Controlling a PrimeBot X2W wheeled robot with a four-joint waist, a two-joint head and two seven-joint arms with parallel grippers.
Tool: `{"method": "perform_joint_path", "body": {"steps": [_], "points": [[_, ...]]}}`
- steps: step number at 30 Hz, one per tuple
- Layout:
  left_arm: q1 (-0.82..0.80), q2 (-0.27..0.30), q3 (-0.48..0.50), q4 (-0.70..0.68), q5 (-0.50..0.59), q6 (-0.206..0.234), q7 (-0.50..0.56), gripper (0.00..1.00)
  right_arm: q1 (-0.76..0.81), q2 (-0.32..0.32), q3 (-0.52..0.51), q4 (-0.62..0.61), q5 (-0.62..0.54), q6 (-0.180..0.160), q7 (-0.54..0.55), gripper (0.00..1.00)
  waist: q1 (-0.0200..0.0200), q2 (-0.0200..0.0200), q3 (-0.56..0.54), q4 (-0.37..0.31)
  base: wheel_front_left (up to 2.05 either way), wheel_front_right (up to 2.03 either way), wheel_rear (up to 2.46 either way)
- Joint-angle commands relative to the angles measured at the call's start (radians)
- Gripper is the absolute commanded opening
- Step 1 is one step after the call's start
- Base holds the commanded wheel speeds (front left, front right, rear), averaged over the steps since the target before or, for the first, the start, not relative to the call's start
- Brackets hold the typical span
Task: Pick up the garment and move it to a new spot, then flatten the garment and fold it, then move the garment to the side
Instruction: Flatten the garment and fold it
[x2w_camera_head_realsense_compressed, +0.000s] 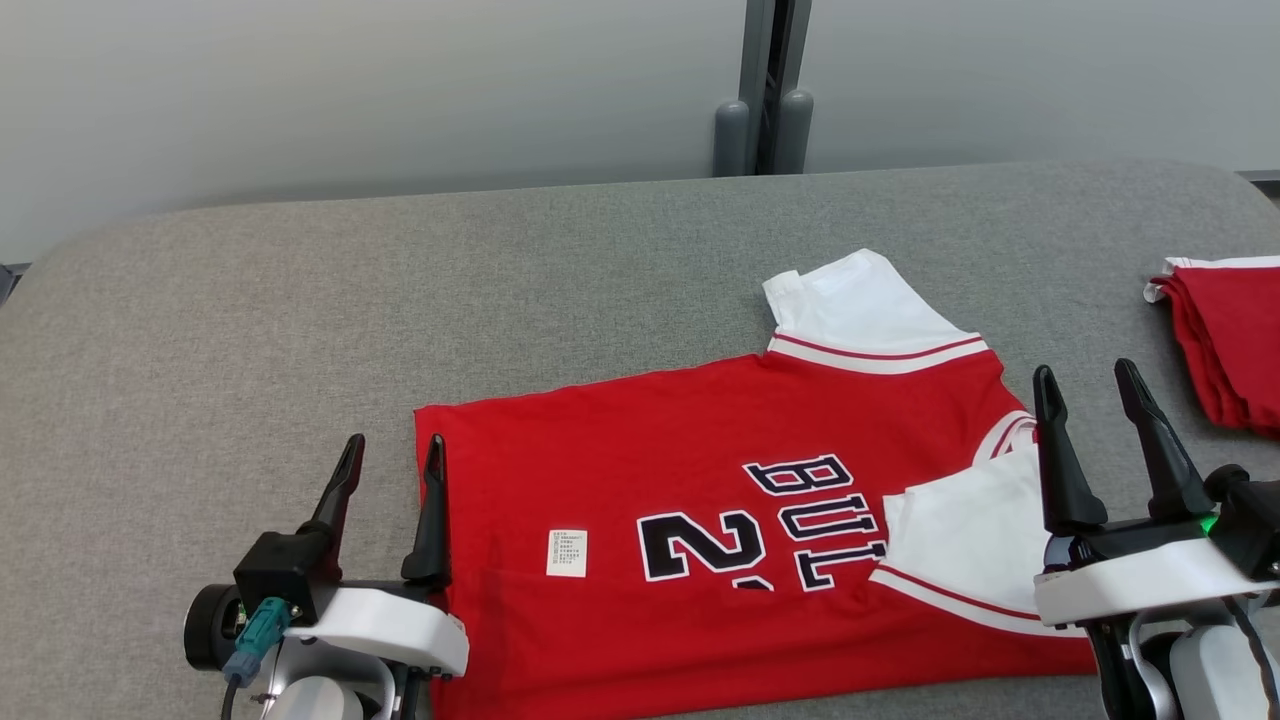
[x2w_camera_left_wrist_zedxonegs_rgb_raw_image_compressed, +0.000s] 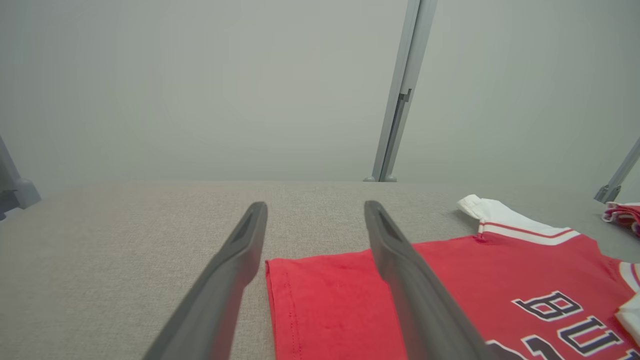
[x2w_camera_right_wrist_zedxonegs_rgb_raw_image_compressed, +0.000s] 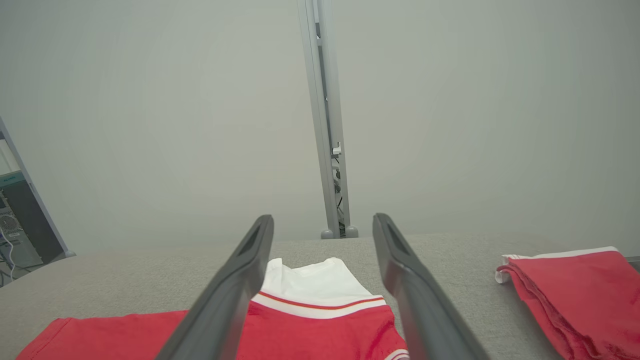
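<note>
The garment (x2w_camera_head_realsense_compressed: 650, 470) is a red jersey with white sleeves and dark lettering, lying spread flat on the grey table with its hem to the left and its collar to the right. One white sleeve (x2w_camera_head_realsense_compressed: 860, 305) points away from me; the other is folded in over the chest. My left gripper (x2w_camera_head_realsense_compressed: 392, 465) stands open just off the hem's far left corner, its right finger at the cloth's edge (x2w_camera_left_wrist_zedxonegs_rgb_raw_image_compressed: 272, 280). My right gripper (x2w_camera_head_realsense_compressed: 1090, 390) stands open above the collar end, and the far sleeve (x2w_camera_right_wrist_zedxonegs_rgb_raw_image_compressed: 312, 282) shows between its fingers. Neither holds anything.
A stack of folded red garments (x2w_camera_head_realsense_compressed: 1225, 335) lies at the table's right edge and also appears as a red pile (x2w_camera_right_wrist_zedxonegs_rgb_raw_image_compressed: 575, 295) in the right wrist view. The padded grey table (x2w_camera_head_realsense_compressed: 300, 330) stretches bare to the left and back. A grey wall post (x2w_camera_head_realsense_compressed: 765, 90) stands behind.
</note>
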Motion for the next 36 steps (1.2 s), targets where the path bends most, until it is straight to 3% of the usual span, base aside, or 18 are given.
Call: {"method": "perform_joint_path", "body": {"steps": [1,9,14,23,36], "points": [[0.006,0.004,-0.001,0.003,-0.006,0.003,-0.005,1.0,0.001,-0.007,-0.003,0.002,-0.003,0.0,-0.004,1.0,0.0,0.0,0.0,0.0,0.0,0.0,0.0],[-0.01,0.004,0.008,0.081,0.002,0.021,-0.004,1.0,-0.012,-0.013,0.002,0.009,0.006,0.0,-0.004,1.0,0.0,0.0,0.018,-0.017,0.0,0.0,0.0],[-0.092,0.005,0.022,0.224,0.034,0.016,-0.004,1.0,-0.026,-0.02,0.011,0.004,0.012,0.0,-0.004,1.0,0.0,0.0,0.057,-0.041,0.0,0.0,0.0],[-0.325,0.07,0.039,0.555,0.081,0.033,-0.004,1.0,-0.049,-0.024,0.021,0.005,0.021,0.0,-0.004,1.0,0.0,0.0,0.117,-0.085,0.0,0.0,0.0],[-0.533,0.094,-0.015,0.832,0.112,-0.02,-0.002,1.0,-0.077,-0.021,0.018,0.018,0.021,0.0,-0.004,1.0,0.0,0.0,0.159,-0.107,0.0,0.0,0.0]]}}
